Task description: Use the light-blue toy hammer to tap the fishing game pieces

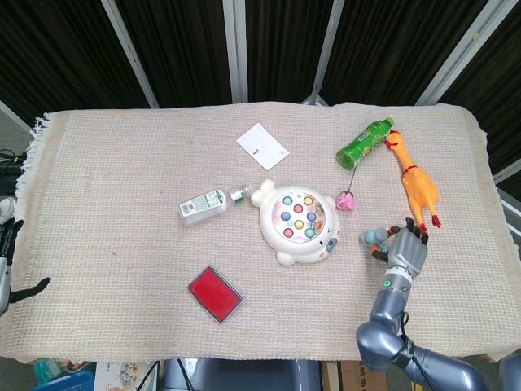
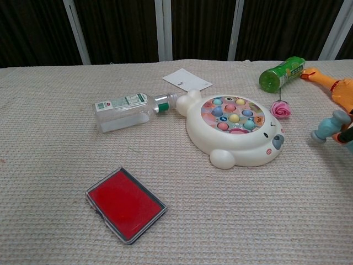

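The white seal-shaped fishing game (image 1: pixel 299 224) lies mid-table, its round dish filled with several coloured pieces (image 2: pixel 234 114). To its right, my right hand (image 1: pixel 405 253) grips the handle of the light-blue toy hammer (image 1: pixel 374 239). The hammer's head (image 2: pixel 329 126) hangs a little above the cloth, well apart from the game and pointing towards it. The chest view shows only a sliver of this hand (image 2: pixel 348 137) at the right edge. My left hand (image 1: pixel 10 262) is at the far left edge, off the table, fingers spread and holding nothing.
A clear bottle (image 1: pixel 207 204) lies left of the game and a red flat case (image 1: pixel 215 293) sits nearer the front. A pink rose (image 1: pixel 348 200), a green bottle (image 1: pixel 364 142) and a rubber chicken (image 1: pixel 417 183) lie around the right hand. Further back rests a white card (image 1: pixel 262 146).
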Robot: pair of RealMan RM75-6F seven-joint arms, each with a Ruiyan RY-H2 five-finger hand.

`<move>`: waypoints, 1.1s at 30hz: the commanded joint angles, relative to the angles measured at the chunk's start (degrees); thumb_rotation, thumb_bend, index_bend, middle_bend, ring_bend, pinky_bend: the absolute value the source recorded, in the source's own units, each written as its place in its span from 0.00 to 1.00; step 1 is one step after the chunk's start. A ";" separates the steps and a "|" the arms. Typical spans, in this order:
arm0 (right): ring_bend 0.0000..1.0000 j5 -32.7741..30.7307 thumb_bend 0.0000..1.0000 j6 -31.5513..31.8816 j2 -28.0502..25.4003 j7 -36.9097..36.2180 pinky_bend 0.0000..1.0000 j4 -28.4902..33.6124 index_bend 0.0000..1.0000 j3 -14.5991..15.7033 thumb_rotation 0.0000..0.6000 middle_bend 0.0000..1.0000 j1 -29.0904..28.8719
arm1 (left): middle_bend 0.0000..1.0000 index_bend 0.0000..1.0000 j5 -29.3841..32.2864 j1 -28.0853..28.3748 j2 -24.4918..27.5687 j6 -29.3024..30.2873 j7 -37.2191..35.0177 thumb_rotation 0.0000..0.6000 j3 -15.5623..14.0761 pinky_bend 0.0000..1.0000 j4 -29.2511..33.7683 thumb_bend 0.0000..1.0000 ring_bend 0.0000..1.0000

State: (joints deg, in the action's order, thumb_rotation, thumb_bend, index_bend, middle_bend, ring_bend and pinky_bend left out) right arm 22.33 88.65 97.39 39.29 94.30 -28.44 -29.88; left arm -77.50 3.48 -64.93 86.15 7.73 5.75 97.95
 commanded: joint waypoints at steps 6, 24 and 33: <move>0.16 3.00 0.45 1.96 -0.72 -0.57 0.03 2.46 0.68 1.32 1.00 0.23 0.70 | 0.00 0.01 0.06 -0.07 0.04 0.12 -0.11 1.00 0.03 0.00 0.06 0.01 0.00; 0.26 6.02 0.45 2.35 -3.47 0.78 0.04 7.92 0.72 2.98 1.00 0.40 1.14 | 0.00 0.01 0.19 0.05 -0.12 -0.04 0.47 1.00 -0.02 0.00 0.15 0.01 0.00; 0.29 5.64 0.45 2.09 -3.63 1.54 0.06 7.70 0.74 3.45 1.00 0.42 0.97 | 0.00 0.01 0.35 0.06 -0.11 -0.08 0.54 1.00 0.01 0.00 0.21 0.01 0.00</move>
State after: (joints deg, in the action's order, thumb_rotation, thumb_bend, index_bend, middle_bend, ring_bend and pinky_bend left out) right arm 27.97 90.74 93.73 40.84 102.06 -25.01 -28.89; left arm -77.15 3.54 -65.04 86.06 8.27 5.76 98.15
